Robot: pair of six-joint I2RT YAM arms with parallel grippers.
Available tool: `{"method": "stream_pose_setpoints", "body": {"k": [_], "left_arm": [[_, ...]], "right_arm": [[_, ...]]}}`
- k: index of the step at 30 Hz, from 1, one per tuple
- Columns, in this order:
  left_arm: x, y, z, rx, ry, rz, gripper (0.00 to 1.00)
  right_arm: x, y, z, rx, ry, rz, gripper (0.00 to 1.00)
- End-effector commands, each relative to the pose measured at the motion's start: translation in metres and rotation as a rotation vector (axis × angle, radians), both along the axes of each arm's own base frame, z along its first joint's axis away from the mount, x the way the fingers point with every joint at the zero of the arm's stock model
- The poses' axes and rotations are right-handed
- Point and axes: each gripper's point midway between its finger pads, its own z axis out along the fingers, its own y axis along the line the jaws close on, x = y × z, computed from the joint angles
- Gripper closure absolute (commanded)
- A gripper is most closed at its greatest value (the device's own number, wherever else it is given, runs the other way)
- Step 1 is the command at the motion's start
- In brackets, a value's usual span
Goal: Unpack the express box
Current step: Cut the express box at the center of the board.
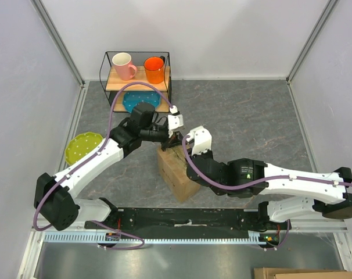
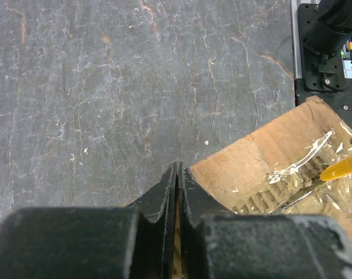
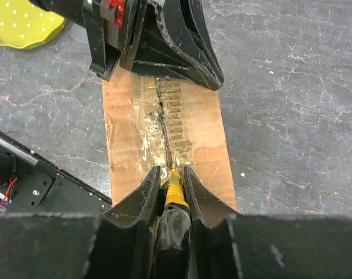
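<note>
- Your right gripper [image 3: 171, 170] pinches a yellow-tipped tool [image 3: 175, 195], its tip on the taped seam.
- The express box [image 1: 175, 173] sits on the table [image 1: 240, 116] between both arms, tape ragged.
- Your left gripper [image 2: 177, 165], fingers pressed together, meets the box's far end.
- Beyond: green plate [image 1: 83, 147] at left, rack [image 1: 138, 82] holding two mugs [image 1: 124, 65].

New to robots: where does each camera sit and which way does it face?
Top external: above, behind both white arms, looking down at the brown cardboard box on the grey table.
Left wrist: behind its shut jaws, facing box edge, table.
Right wrist: behind jaws gripping a yellow-handled tool, along the box's tape.
Both wrists share tape and tool.
</note>
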Motion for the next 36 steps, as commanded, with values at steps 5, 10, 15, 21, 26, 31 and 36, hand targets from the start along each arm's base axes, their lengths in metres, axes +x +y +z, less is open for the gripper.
{"method": "stream_pose_setpoints", "body": {"k": [5, 10, 15, 21, 26, 31, 36], "left_arm": [[0.010, 0.054, -0.089, 0.285, 0.064, 0.191, 0.91], [0.000, 0.062, -0.098, 0.281, 0.031, 0.179, 0.91], [-0.005, 0.063, -0.104, 0.253, 0.015, 0.179, 0.90], [-0.006, 0.071, -0.125, 0.276, -0.002, 0.200, 0.87], [0.004, 0.075, -0.117, 0.285, -0.021, 0.253, 0.77], [0.039, 0.073, -0.047, 0.203, -0.082, 0.342, 0.64], [0.054, 0.073, 0.035, 0.110, -0.127, 0.374, 0.46]], "right_arm": [[-0.047, 0.000, -0.006, -0.022, 0.154, 0.199, 1.00], [-0.054, 0.000, 0.000, 0.005, 0.165, 0.251, 1.00], [-0.060, 0.001, 0.002, 0.010, 0.171, 0.297, 1.00], [-0.067, -0.003, 0.010, 0.036, 0.168, 0.342, 1.00], [-0.070, 0.000, 0.007, 0.046, 0.171, 0.364, 1.00], [-0.073, 0.014, -0.007, 0.020, 0.171, 0.390, 1.00], [-0.074, 0.028, -0.022, -0.023, 0.153, 0.399, 1.00]]}}
